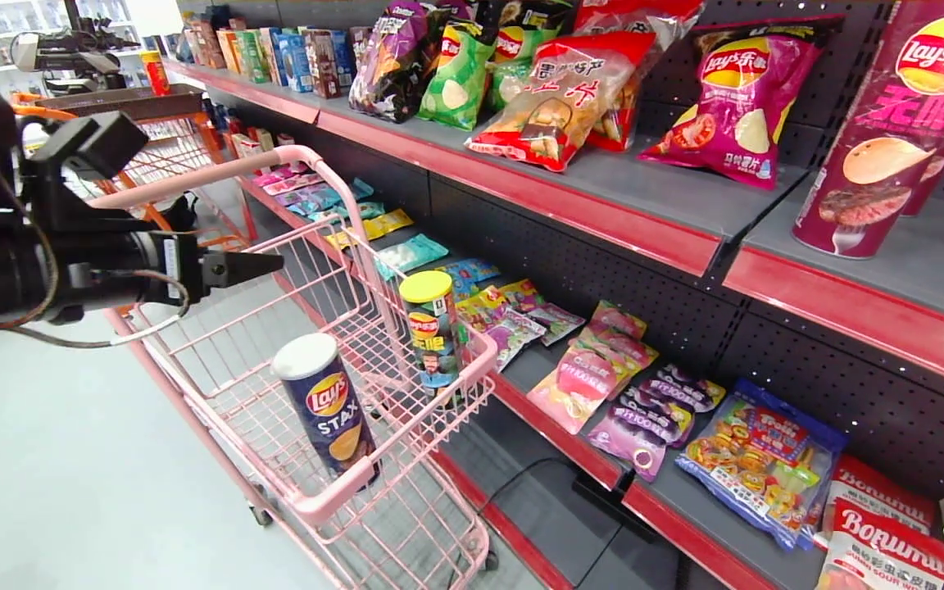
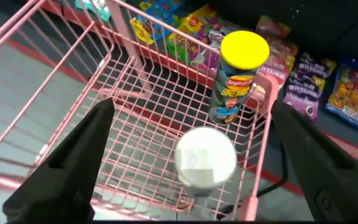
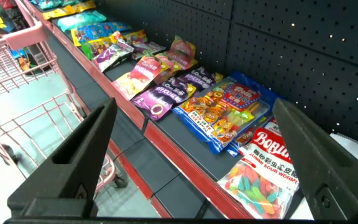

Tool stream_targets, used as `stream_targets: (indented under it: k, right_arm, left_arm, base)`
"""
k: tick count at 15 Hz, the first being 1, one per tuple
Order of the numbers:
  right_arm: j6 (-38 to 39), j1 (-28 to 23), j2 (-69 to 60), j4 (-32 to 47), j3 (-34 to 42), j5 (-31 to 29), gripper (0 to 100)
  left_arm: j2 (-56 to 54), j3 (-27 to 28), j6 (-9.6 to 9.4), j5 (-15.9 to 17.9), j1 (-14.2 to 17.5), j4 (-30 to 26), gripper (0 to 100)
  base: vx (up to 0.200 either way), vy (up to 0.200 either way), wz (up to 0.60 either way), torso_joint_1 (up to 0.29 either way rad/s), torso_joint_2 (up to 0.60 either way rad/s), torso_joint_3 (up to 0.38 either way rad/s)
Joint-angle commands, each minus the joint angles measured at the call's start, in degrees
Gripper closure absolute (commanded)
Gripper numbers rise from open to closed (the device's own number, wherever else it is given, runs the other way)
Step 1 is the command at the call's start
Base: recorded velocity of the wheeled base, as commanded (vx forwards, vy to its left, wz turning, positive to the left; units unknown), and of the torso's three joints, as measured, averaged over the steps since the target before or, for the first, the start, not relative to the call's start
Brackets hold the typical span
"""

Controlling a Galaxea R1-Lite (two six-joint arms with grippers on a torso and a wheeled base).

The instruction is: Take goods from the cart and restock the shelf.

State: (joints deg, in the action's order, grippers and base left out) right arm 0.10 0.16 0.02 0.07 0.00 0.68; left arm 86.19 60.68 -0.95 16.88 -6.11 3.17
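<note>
Two cans stand upright in the cart (image 1: 210, 172): a blue can (image 1: 324, 406) and a yellow-lidded can (image 1: 433, 328). Our left pincer (image 2: 191, 112) hangs above them, released and empty. Our right pincer (image 3: 194, 109), spread wide and empty, hangs over the lower shelf (image 3: 185, 137) and its candy bags (image 3: 222, 109).

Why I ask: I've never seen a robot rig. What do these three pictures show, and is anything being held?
It is a wheeled robot with two arms. The wide picture comes from a camera on its head. The other two come from cameras on its wrists; the dark prongs are open fingers. The left hand hangs over a pink cart holding two standing crisp cans, one white-lidded, one yellow-lidded. The right hand hangs over the lower shelf of sweet bags. Neither holds anything.
</note>
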Motion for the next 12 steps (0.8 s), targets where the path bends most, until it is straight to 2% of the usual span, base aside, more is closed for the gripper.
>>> stream_targets:
  k: [1, 2, 4, 6, 10, 12]
  right_arm:
    - [0.0, 0.0, 0.0, 0.0, 0.0, 0.0, 0]
    - [-0.1, 0.0, 0.0, 0.0, 0.0, 0.0, 0]
    - [0.0, 0.0, 0.0, 0.0, 0.0, 0.0, 0]
    - [-0.1, 0.0, 0.0, 0.0, 0.0, 0.0, 0]
    - [-0.3, 0.0, 0.0, 0.0, 0.0, 0.0, 0]
    - [-0.3, 0.0, 0.0, 0.0, 0.0, 0.0, 0]
  left_arm:
    - [9.8, 6.1, -2.56, 2.4, -0.7, -0.1, 0]
    - [11.5, 8.5, -3.0, 3.5, -0.7, -0.5, 0]
    - [15.4, 13.5, -3.18, 3.9, -2.0, -3.9, 0]
    - [19.2, 16.6, -3.18, 4.1, -3.1, -4.8, 0]
    - [22.7, 17.8, -3.18, 5.1, -7.5, -4.7, 0]
    - [25.1, 19.6, -3.18, 5.1, -8.7, -4.7, 0]
  base:
    - [0.0, 0.0, 0.0, 0.0, 0.0, 0.0]
    - [0.0, 0.0, 0.0, 0.0, 0.0, 0.0]
    - [0.0, 0.0, 0.0, 0.0, 0.0, 0.0]
    - [0.0, 0.0, 0.0, 0.0, 0.0, 0.0]
    - [0.0, 0.0, 0.0, 0.0, 0.0, 0.0]
    - [0.0, 0.0, 0.0, 0.0, 0.0, 0.0]
